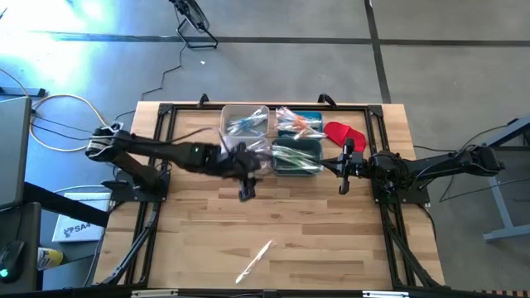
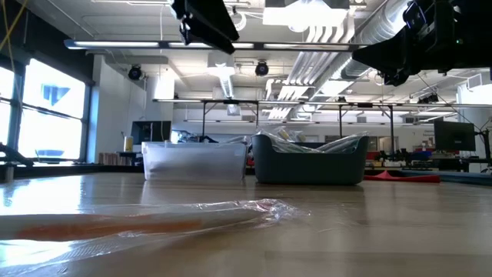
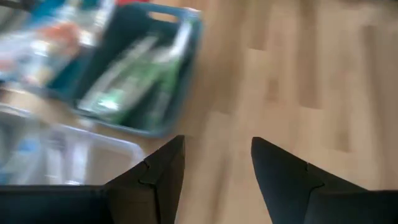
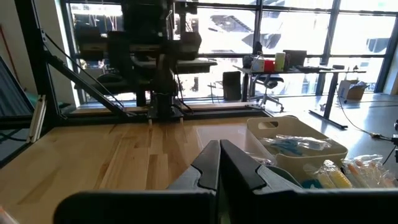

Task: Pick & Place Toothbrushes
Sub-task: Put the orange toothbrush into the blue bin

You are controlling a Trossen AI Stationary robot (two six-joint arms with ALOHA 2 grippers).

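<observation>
Blurred teal bin [image 3: 134, 68] of toothbrushes [image 3: 118, 87] (colours smeared), left gripper [image 3: 217, 165] empty

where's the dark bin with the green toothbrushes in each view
High view: dark bin, back centre, right of the left tool.
Low view: centre.
Left wrist view: upper left.
Right wrist view: lower right of centre, partly hidden by the gripper.
Shared landmark: the clear bin beside it.

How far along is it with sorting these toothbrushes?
Most look done: wrapped toothbrushes already fill the clear bin, the orange-filled bin and the dark bin. Nothing is in hand: the left gripper hangs open and empty beside the bins, while the right gripper waits shut. Left: one wrapped toothbrush near the table's front edge.
</observation>
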